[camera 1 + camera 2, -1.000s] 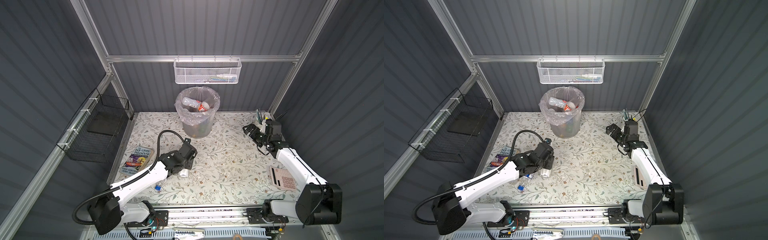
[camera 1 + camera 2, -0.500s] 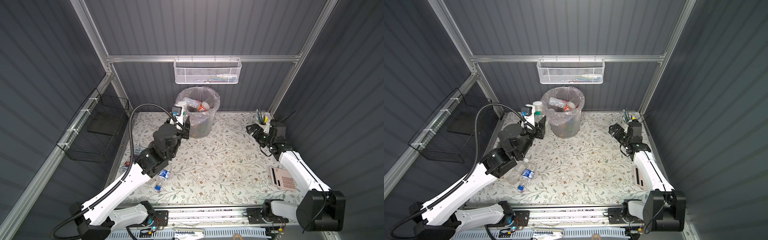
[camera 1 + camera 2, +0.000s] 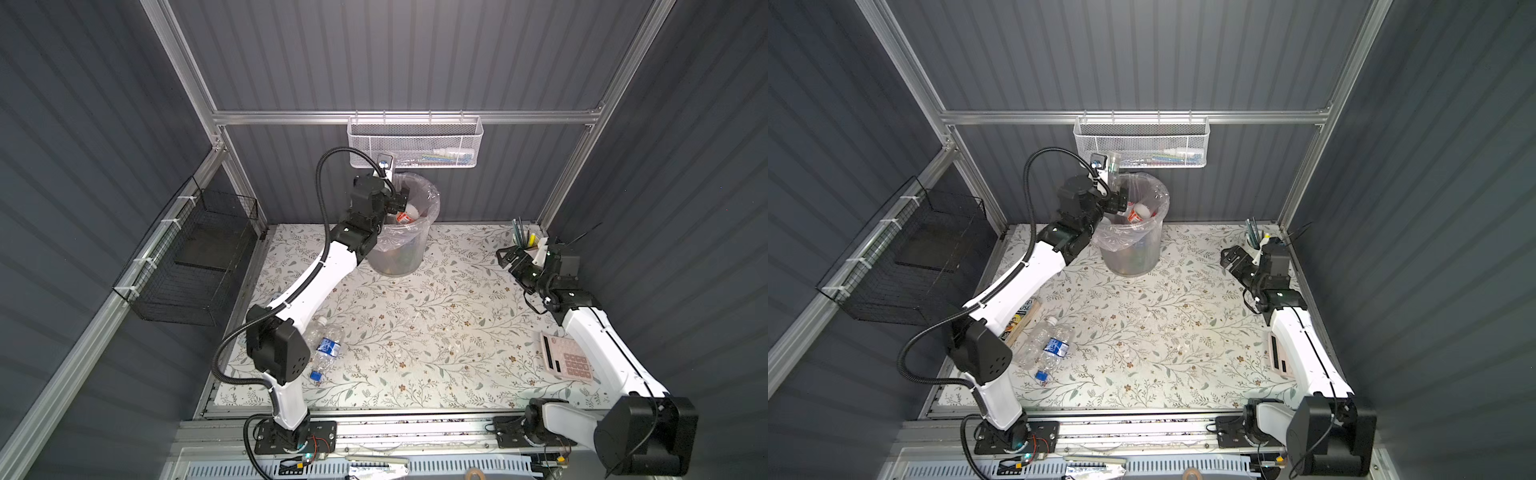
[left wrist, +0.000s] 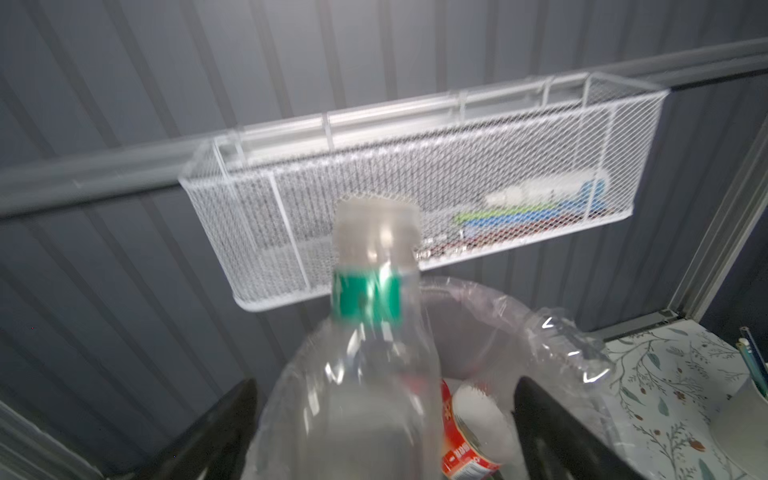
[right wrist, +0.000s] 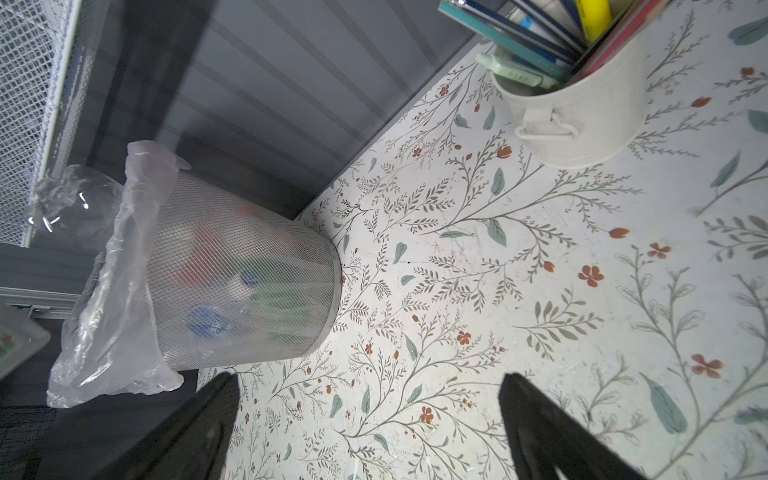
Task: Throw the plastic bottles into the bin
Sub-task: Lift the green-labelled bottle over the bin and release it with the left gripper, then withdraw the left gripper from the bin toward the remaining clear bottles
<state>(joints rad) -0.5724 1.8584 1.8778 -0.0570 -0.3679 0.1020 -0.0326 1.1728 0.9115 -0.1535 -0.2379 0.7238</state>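
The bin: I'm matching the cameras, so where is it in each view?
Top view: the bin stands back centre.
Top view: same place.
Left wrist: its bagged rim, behind the clear bottle.
Right wrist: whole bin, seen sideways.
Shared landmark: the white mesh basket hanging above it.

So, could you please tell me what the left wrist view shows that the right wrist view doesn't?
Left wrist only: a clear green-labelled bottle within the open left gripper, and a red-labelled bottle inside the bin. Right wrist only: the open right gripper and the bin's mesh wall, with coloured bottles behind it. Both: the bin's liner, white mesh basket, pen cup, tabletop.
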